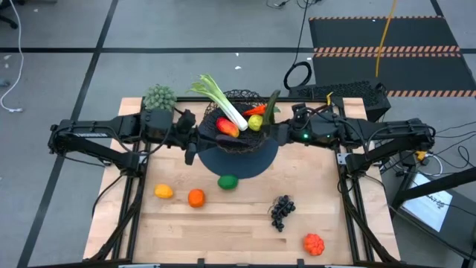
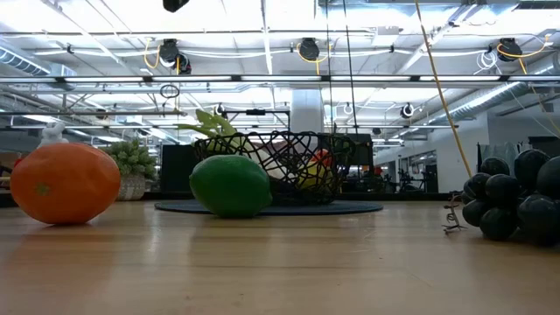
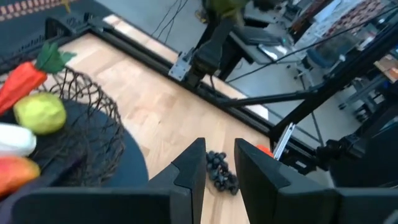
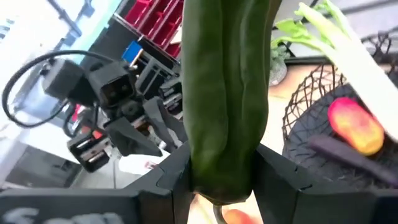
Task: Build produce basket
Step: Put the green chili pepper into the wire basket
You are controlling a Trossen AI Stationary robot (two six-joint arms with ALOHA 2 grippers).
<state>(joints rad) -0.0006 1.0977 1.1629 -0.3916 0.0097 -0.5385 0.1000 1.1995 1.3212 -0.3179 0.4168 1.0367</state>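
Clamping cucumber [image 4: 227, 93] near one end in right gripper [image 4: 221, 165], frame centre; we judge it light, stiff, slippery. Left gripper [image 3: 219, 163] released, beside basket [image 1: 239, 123].

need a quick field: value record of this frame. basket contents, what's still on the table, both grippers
basket: on dark mat, holds leek, mango, lemon, carrot
loose on table: yellow fruit, orange, lime, grapes, red-orange piece
right gripper: shut on cucumber, at basket's right rim
left gripper: open, empty, at basket's left side
off-task: grey-green clump, back left corner
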